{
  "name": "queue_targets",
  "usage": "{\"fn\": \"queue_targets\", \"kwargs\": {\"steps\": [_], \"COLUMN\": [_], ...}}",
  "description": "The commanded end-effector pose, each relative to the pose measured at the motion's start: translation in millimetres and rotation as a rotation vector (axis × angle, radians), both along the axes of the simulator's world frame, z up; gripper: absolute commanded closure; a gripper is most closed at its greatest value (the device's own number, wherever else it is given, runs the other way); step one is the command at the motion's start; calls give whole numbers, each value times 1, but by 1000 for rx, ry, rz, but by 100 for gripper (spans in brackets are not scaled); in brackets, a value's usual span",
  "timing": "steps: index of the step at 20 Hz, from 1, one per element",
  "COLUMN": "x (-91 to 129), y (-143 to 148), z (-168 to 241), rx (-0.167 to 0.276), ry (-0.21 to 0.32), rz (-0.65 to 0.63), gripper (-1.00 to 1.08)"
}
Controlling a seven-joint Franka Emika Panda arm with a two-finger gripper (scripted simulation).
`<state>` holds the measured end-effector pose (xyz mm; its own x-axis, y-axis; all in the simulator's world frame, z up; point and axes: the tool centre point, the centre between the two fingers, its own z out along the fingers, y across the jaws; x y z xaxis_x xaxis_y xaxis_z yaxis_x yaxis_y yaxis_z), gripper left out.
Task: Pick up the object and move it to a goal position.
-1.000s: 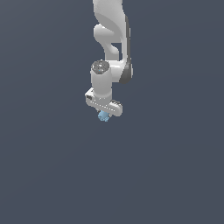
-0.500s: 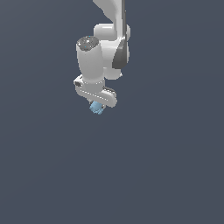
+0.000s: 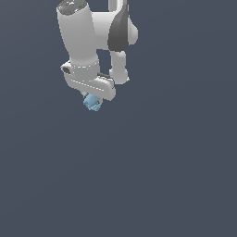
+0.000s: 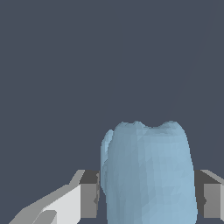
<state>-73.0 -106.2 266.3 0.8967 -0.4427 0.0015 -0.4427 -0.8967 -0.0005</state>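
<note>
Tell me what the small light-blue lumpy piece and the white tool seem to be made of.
Small light-blue lumpy piece: matte, faceted, perhaps plastic or clay; the render leaves it open. White tool shut on it: smooth, softly shaded, like painted plastic or metal, with dark grey pads.

A smooth, glossy white plastic-looking gripper (image 3: 94, 98) is showing matt grey finger pads (image 4: 89, 200), clamping a matt, faceted, light-blue lumpy object (image 4: 148, 175).

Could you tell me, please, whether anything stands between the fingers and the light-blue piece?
Nothing visible does. The light-blue piece sits directly between the gripper fingers, which are closed against its sides. Only plain dark background surrounds them; no goal marker shows.
</note>
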Motion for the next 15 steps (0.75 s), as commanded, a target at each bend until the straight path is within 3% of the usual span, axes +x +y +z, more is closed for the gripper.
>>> {"fn": "queue_targets", "kwargs": {"steps": [1, 15], "x": [2, 9], "y": [-6, -15], "z": [15, 40], "rx": [0, 0], "ry": [1, 2], "rz": [1, 1], "gripper": [108, 108]}}
